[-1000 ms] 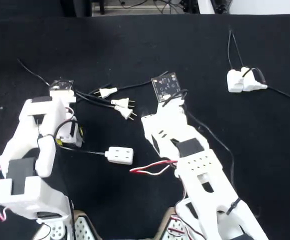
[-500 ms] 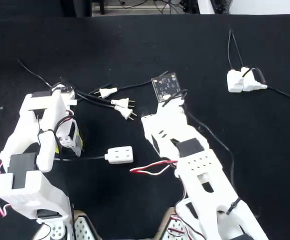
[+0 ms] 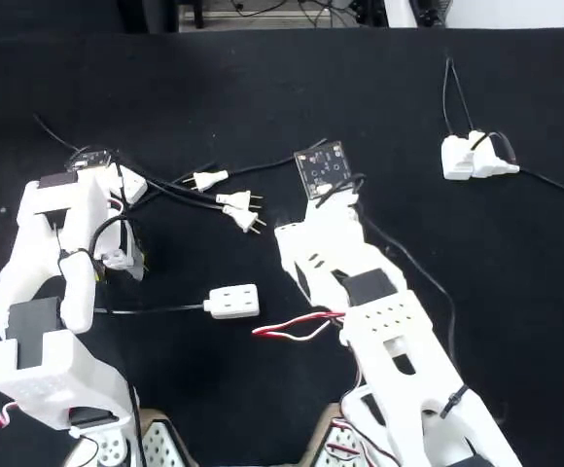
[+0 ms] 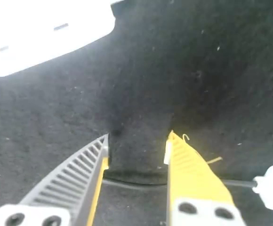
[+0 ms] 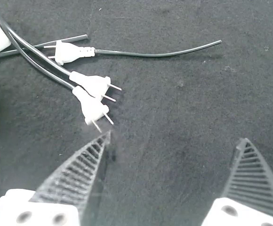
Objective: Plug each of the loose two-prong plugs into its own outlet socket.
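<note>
Three loose white two-prong plugs (image 3: 207,179) (image 3: 240,200) (image 3: 247,221) lie on black cords on the black cloth, left of the middle. The right wrist view shows them just ahead of my right gripper (image 5: 174,136): one plug (image 5: 70,52) farther off and two plugs (image 5: 92,84) (image 5: 92,109) close to one fingertip. That gripper is open wide and holds nothing. A white outlet strip (image 3: 233,301) lies nearer the front. My left gripper (image 4: 137,141) is open over bare cloth, a white outlet block (image 4: 47,28) just beyond it, a black cord (image 4: 132,181) crossing between its fingers.
At the back right a white outlet (image 3: 475,156) has a plug and black cord in it. Black cords (image 3: 165,190) run from the plugs under the left arm (image 3: 53,243). The right arm (image 3: 360,282) stretches up the middle, red and white wires (image 3: 292,329) beside it.
The left arm has swung away to the left and back, and the outlet strip's cord has pulled straighter. The right arm and the plugs have not moved.
</note>
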### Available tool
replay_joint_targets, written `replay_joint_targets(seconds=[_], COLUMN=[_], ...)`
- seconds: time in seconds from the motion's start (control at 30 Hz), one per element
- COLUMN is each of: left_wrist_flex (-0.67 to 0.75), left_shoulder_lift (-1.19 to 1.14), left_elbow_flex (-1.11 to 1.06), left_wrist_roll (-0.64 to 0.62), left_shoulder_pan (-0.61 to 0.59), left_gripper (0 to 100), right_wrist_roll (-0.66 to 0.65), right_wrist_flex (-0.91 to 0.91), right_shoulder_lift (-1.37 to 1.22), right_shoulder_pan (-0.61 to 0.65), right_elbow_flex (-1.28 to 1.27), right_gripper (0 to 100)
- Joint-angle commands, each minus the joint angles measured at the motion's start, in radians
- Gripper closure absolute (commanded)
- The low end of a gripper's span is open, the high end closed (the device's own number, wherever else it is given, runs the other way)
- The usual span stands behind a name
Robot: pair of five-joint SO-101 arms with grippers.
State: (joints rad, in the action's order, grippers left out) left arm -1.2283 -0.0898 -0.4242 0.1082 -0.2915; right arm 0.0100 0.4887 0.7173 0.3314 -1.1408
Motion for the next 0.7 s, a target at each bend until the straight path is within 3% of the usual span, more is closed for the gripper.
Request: replay_joint_targets(seconds=[0.0, 0.2, 0.47, 0.67], left_wrist_flex=[0.029, 0.149, 0.273, 0.414], left_shoulder_lift=[0.008, 0.052, 0.247, 0.273], left_elbow_flex=[0.039, -0.059, -0.203, -0.295], left_wrist_roll=[-0.072, -0.087, -0.152, -0.229], left_shoulder_pan=[0.027, 0.084, 0.012, -0.01], left_gripper=[80, 80, 80, 80], right_wrist_roll=[0.0, 0.002, 0.002, 0.0], right_wrist_flex=[-0.028, -0.021, 0.035, 0.149], right_shoulder_lift=[0.035, 0.033, 0.016, -0.213], right_shoulder_pan=[-0.012, -0.011, 0.018, 0.083], right_elbow_flex=[0.007, 0.012, 0.062, 0.262], right_gripper=[62.0, 62.0, 62.0, 62.0])
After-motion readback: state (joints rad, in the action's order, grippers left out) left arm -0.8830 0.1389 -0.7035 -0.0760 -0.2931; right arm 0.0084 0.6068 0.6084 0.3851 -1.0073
